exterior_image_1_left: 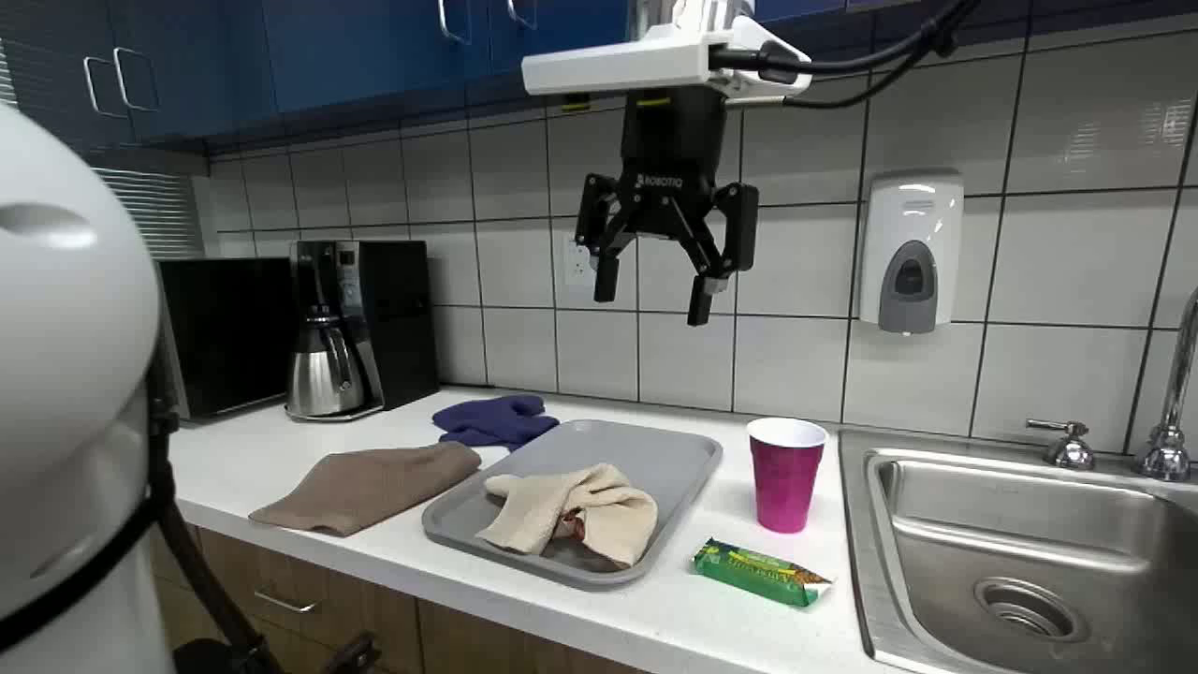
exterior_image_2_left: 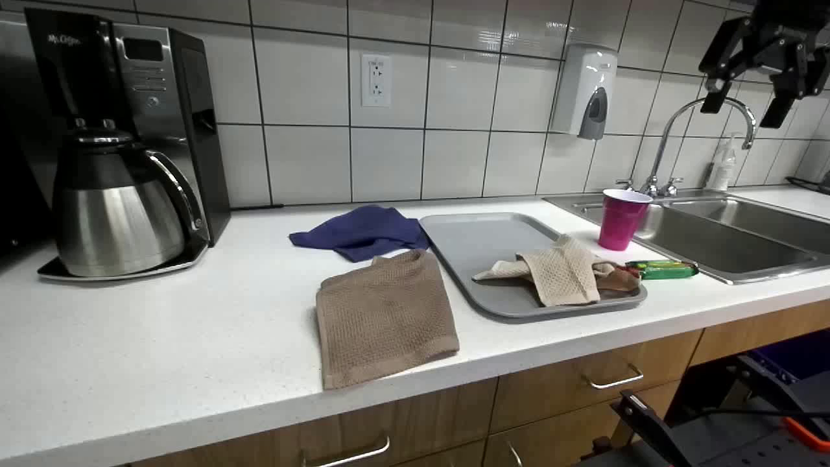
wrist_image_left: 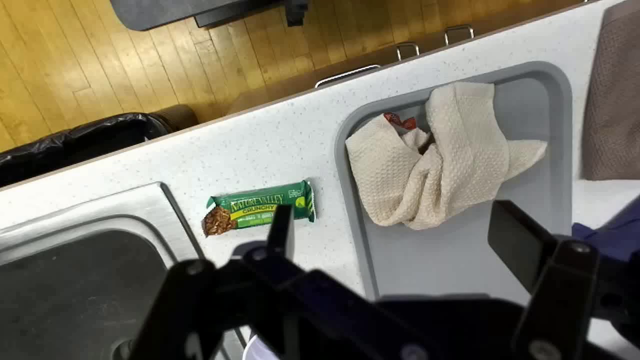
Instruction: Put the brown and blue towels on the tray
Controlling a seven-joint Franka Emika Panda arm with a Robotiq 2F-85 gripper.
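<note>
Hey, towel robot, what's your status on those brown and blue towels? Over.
Pincer open, empty. Brown towel and blue towel beside the tray, neither on it. Beige cloth on the tray, possibly in the way.

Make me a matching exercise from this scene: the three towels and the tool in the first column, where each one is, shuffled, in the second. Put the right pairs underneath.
Things
1. brown towel
2. blue towel
3. cream towel
4. tool

Places
A. on the counter, near the tiled wall
B. in the air, open
C. on the counter, near its front edge
D. on the tray

Pairs: 1-C, 2-A, 3-D, 4-B
</note>
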